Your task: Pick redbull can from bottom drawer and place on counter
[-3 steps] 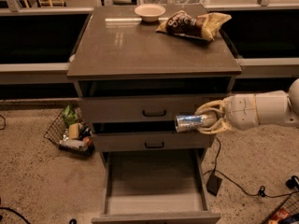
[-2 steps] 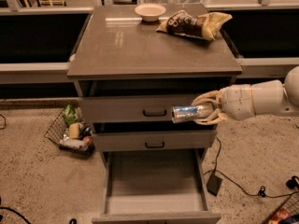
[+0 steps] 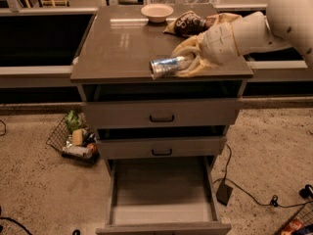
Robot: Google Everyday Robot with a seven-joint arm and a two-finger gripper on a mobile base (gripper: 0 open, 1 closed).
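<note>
The redbull can (image 3: 165, 66) is a slim silvery cylinder with bluish patches, lying on its side in my gripper (image 3: 188, 60). The gripper is shut on the can and holds it over the front right part of the counter (image 3: 117, 48), close to its surface. I cannot tell if the can touches the top. My cream arm comes in from the upper right. The bottom drawer (image 3: 161, 192) is pulled out below, its flat floor bare.
A small pale bowl (image 3: 157, 12) stands at the counter's back middle. A brown-and-yellow chip bag (image 3: 188, 23) lies at the back right, partly behind my arm. Two upper drawers with black handles are slightly open. A wire basket (image 3: 73, 138) with items sits on the floor left.
My gripper has lifted the can from in front of the top drawer up to the counter top. The view has not moved closer or shifted.
</note>
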